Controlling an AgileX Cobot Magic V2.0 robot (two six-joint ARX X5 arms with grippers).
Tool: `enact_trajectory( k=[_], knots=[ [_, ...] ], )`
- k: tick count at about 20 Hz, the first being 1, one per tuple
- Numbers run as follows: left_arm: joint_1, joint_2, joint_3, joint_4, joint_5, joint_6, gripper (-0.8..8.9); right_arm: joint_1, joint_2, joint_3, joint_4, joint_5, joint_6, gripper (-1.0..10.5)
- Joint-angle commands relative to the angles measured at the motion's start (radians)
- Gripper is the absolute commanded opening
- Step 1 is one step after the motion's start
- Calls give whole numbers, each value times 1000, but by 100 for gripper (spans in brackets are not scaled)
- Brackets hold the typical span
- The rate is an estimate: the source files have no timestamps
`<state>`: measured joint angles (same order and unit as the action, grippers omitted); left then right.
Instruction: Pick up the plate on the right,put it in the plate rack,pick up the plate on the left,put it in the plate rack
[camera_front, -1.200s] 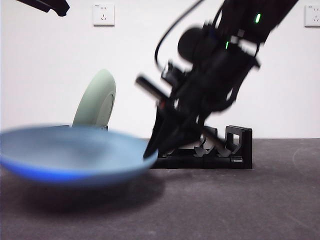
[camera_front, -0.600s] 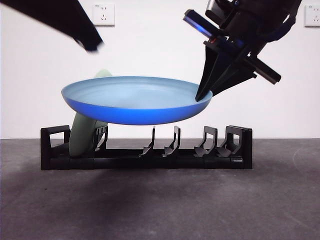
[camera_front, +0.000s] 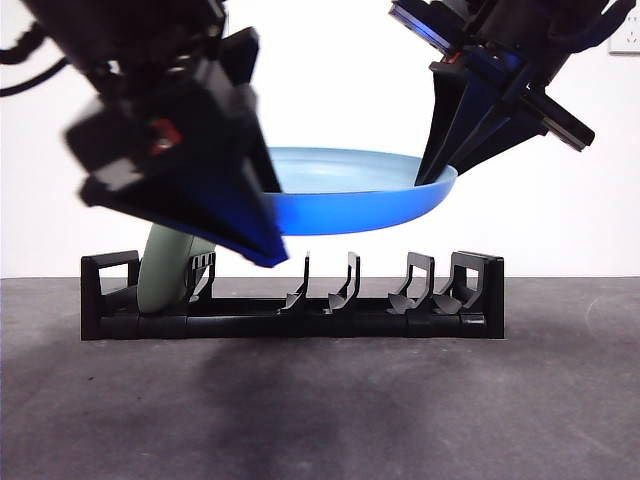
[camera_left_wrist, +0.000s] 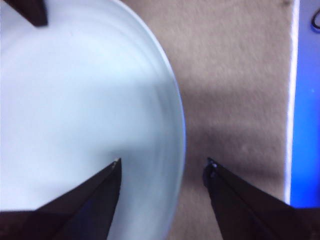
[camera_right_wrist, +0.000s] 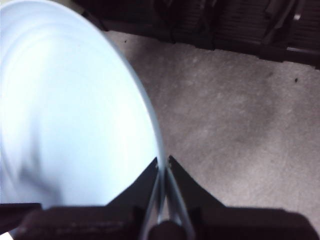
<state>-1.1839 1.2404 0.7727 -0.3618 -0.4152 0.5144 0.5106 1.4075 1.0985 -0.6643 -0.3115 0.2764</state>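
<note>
Blue and shallow, the plate (camera_front: 350, 195) is hanging level in the air above the plate rack (camera_front: 292, 300), well clear of its dividers. The right tool (camera_right_wrist: 163, 162) is pinching the plate's rim, its jaws pressed close on either side of the edge. The left tool (camera_left_wrist: 162, 167) is straddling the opposite rim with jaws spread wide, one over the plate's pale inside, one over the dark surface (camera_front: 400, 400). A pale green plate (camera_front: 165, 270) is standing tilted at the rack's end.
</note>
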Motion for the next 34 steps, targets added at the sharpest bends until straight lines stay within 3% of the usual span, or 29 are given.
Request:
enact_trajectory(
  k=[1, 3, 5, 12, 15, 20, 23, 27, 32, 34],
  knots=[
    [10, 18, 1, 18, 5, 14, 203, 1, -15, 1, -1, -5, -7, -8],
    [10, 20, 1, 14, 24, 14, 135, 1, -28, 1, -3, -5, -8, -8],
    [10, 20, 1, 16, 42, 14, -4, 1, -44, 1, -3, -4, -8, -8],
    [4, 20, 1, 50, 72, 10, -9, 0, -111, 1, -18, 4, -10, 22],
    [3, 20, 1, 108, 143, -13, -9, -14, -170, 1, -13, 42, -16, 194],
    [35, 20, 1, 273, 261, -248, -9, -64, -311, 1, 28, 316, -16, 189],
    [111, 20, 1, 411, 368, -374, -9, -89, -398, 1, 60, 417, -16, 189],
    [283, 21, 1, 645, 593, -603, -9, -105, -488, 1, 89, 476, -16, 189],
    [468, 36, 2, 879, 707, -827, -9, -105, -531, 1, 89, 475, -16, 189],
    [517, 68, 13, 910, 732, -873, -9, -105, -531, 1, 89, 475, -16, 188]
  ],
)
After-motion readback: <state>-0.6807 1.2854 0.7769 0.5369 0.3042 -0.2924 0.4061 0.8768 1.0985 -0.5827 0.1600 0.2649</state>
